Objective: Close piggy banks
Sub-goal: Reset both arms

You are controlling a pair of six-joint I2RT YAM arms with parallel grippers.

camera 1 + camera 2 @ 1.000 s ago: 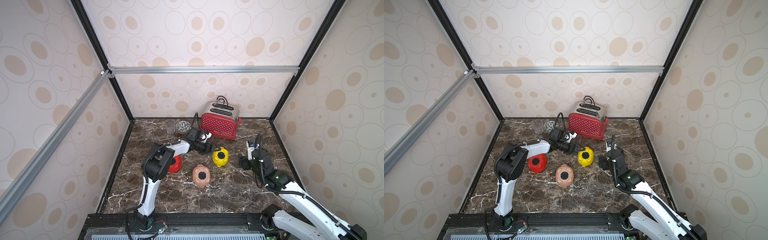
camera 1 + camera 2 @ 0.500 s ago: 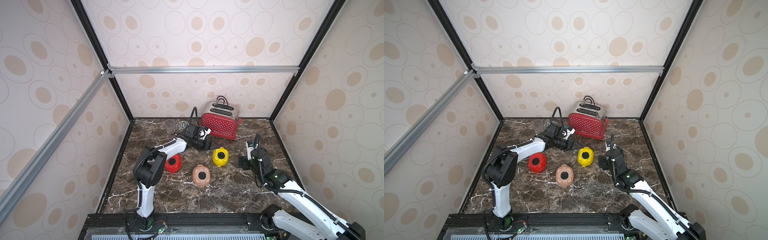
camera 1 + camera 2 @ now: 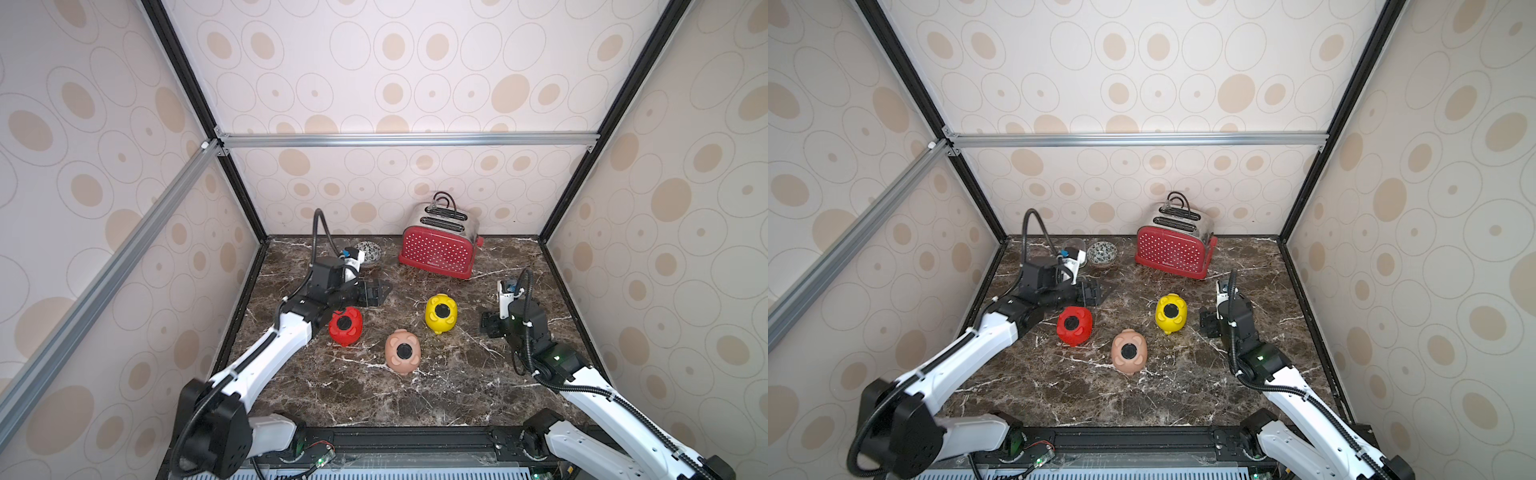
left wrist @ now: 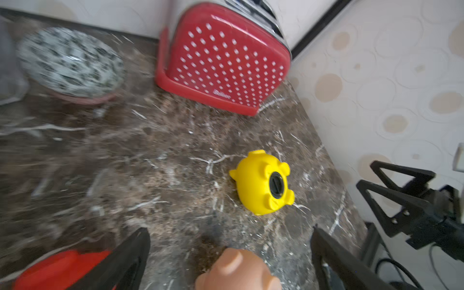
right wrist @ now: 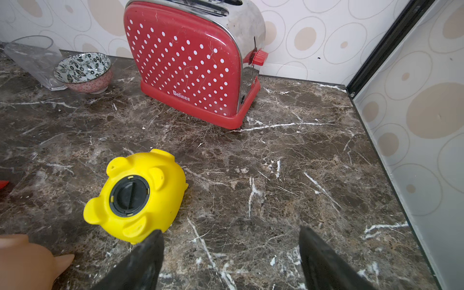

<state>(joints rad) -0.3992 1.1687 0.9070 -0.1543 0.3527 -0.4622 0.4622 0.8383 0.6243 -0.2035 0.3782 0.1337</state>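
Seemingly the work stands between pigs, with nothing in either grip; the left tool (image 3: 375, 293) hangs wide and empty over the desk (image 3: 374, 395), just behind the red piggy bank (image 3: 345, 326); the right tool (image 3: 487, 326) is likewise spread and empty, just beside the yellow piggy bank (image 3: 441, 313). All three lie belly up near the middle of the desk, apart from each other; the pale pink piggy bank (image 3: 402, 352) is nearest the front, the red toward the left arm, the yellow toward the right arm. In the right wrist view the yellow one's belly hole carries a black plug (image 5: 129, 195) with a line across it, sitting flush inside its ring; whether it is turned home I cannot tell. The red and pink bellies each show a dark disc in both top views, too small to tell plug from open hole. My guess: the next move calls for a tool to settle square over a belly, narrow onto the plug and twist, the round body kept from rolling.
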